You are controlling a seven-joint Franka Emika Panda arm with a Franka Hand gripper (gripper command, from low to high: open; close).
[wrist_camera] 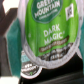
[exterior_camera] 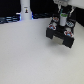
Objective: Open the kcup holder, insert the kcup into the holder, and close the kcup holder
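I am holding the small white, green-lidded kcup (wrist_camera: 50, 32) in the gripper (exterior_camera: 63, 19), fingers closing on its sides, directly above the black boxy kcup holder (exterior_camera: 61, 33). Risk, I judge: misaligning over a slot, tipping the pod onto the holder's rim.

The kcup (wrist_camera: 50, 32) has a bright green lid printed with white lettering, ringed by a silvery-white rim. The kcup holder (exterior_camera: 61, 35) is black, with small patches of mixed colour showing in its tray. It stands on a plain white table (exterior_camera: 30, 60), beside a white bottle-like object (exterior_camera: 25, 9) bearing a dark mark, against a dark background.
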